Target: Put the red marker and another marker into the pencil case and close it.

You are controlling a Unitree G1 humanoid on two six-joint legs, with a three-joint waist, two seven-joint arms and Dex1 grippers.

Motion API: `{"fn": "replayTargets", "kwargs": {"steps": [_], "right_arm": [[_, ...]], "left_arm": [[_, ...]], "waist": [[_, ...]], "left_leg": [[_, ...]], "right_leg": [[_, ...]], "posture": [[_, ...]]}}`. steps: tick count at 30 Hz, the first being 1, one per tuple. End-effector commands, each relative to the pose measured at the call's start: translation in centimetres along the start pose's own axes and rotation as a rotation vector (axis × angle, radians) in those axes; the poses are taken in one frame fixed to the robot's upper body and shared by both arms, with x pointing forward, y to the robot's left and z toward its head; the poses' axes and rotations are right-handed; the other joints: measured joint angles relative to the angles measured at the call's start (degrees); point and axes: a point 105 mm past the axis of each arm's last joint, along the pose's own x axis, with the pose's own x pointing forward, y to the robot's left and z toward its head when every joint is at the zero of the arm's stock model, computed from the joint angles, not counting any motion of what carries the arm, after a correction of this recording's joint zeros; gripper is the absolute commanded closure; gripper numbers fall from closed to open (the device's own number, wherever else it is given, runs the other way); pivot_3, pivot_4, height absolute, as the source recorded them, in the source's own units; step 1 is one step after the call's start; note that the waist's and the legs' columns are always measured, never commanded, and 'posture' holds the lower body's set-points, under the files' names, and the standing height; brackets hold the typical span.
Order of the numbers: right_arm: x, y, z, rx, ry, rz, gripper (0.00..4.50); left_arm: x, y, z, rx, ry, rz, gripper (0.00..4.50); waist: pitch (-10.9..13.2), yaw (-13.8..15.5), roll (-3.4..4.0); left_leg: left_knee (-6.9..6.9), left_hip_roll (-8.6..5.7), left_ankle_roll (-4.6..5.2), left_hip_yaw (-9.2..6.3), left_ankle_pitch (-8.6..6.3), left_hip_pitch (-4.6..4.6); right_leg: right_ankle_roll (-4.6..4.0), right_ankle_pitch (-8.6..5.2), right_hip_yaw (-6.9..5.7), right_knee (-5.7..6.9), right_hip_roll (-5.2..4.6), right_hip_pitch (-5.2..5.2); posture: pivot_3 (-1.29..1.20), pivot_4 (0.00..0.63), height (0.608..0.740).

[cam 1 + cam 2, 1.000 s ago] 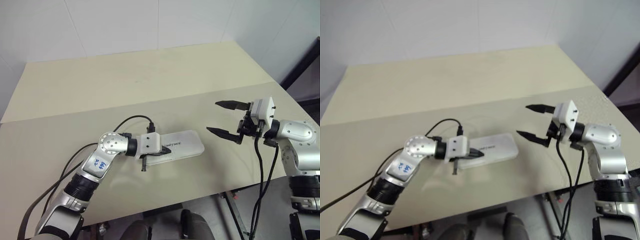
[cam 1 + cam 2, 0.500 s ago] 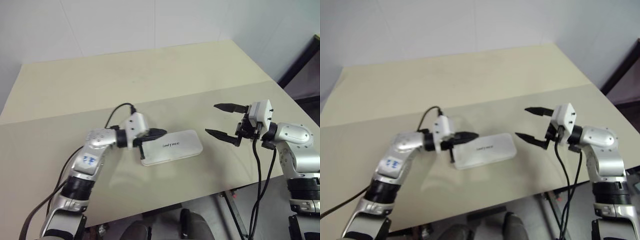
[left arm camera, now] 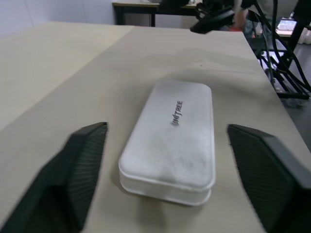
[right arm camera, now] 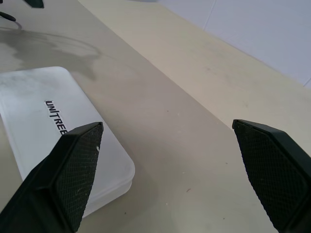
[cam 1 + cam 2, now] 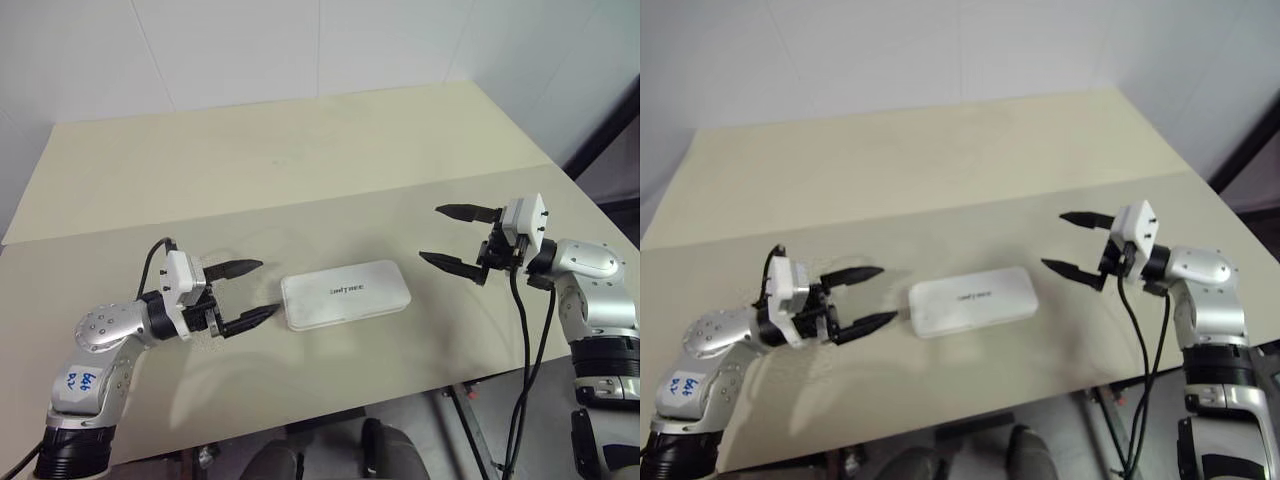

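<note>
The pencil case (image 5: 345,294) lay flat on the counter (image 5: 300,160) between my two arms, its lid down and the small dark lettering facing up. From the left wrist view the lid sat flush on the base all along the near edge, so I judged the case to be closed. No red marker and no green marker lay anywhere on the bare counter, so I took them to be inside, though I could not see into the case to confirm it.

My left end effector (image 5: 248,292) hung just beside the left end of the case, released, its two black fingers spread wide and pointing toward the case without touching it. My right end effector (image 5: 452,236) hovered near the right end, also released and spread wide, holding nothing and clear of the case.

By my reading the closing step was done and the task stood at or very near its end. What the next move called for was little: check that the lid was properly latched, and if the seam showed any gap, press down on the lid with closed fingers. Otherwise I needed only to draw both arms away without nudging the case.
</note>
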Motion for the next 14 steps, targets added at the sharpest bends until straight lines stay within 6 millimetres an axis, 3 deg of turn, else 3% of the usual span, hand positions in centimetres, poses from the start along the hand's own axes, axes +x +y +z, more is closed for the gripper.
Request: {"fn": "replayTargets", "kwargs": {"steps": [1,14], "right_arm": [[-0.5,-0.6,1.3,-0.047,-0.021,0.005,0.00],[-0.4,0.1,0.5,-0.047,-0.007,0.027,0.00]], "left_arm": [[0.0,0.2,1.8,0.058,-0.050,0.013,0.05],[1.9,0.1,1.9,0.093,-0.050,0.001,0.05]], "waist": [[0.0,-0.2,0.00],[0.0,-0.2,0.00]], "left_leg": [[0.00,0.01,-0.01,0.02,0.00,0.01],[-0.04,0.01,-0.01,0.02,-0.01,0.01]], "right_leg": [[0.00,0.00,0.00,0.00,0.01,-0.01],[0.00,0.00,-0.02,0.00,0.02,-0.03]], "posture": [[0.00,0.150,0.740],[0.00,0.150,0.740]]}}
